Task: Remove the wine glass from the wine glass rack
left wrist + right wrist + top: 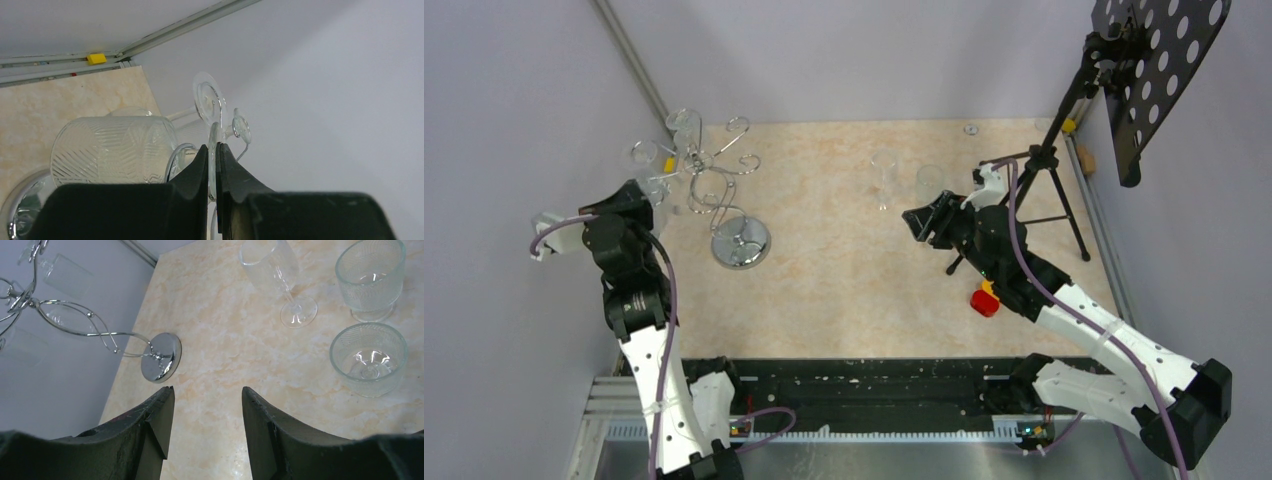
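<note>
The chrome wine glass rack (714, 185) stands at the table's back left on its round mirrored base (740, 242). My left gripper (646, 192) is at the rack's left side. In the left wrist view it (214, 150) is shut on the thin foot of a wine glass (214, 135), which shows edge-on between the fingers. That glass's patterned bowl (115, 150) lies just left of them. Another glass foot (210, 97) hangs behind on a rack wire (244, 147). My right gripper (207, 390) is open and empty over the table's middle, far from the rack (75, 330).
A tall flute (280, 270) and two patterned stemmed bowls (370, 275) (369, 357) stand on the table ahead of the right gripper (916, 222). A black tripod music stand (1064, 120) occupies the back right. A red object (985, 301) sits beside the right arm.
</note>
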`<state>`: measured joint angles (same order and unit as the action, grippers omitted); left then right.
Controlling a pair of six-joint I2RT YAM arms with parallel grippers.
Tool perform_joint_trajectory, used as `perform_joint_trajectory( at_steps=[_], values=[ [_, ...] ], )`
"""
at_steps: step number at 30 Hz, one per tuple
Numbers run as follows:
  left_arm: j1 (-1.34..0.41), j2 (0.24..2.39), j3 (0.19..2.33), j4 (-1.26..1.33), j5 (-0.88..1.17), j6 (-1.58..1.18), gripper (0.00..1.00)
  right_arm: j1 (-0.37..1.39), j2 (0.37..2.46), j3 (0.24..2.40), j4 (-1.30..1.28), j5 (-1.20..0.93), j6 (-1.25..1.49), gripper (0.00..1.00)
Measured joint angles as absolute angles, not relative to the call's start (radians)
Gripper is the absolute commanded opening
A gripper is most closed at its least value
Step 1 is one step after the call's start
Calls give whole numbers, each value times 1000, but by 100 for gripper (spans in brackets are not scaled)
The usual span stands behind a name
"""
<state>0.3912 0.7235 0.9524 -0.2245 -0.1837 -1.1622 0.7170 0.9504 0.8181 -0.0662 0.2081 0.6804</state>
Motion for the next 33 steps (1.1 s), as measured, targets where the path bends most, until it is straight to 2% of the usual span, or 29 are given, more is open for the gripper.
perform_joint_trajectory(
  at_steps=[8,19,33],
  values=[
    [391,751,921,-123,-141,-1200,0,715,951,818,-66,208,680,53],
    [391,788,921,-109,31,-1206,0,702,951,818,-66,208,680,53],
    [391,724,994,-324,90,-1166,0,702,952,818,-66,187,682,56]
  ],
)
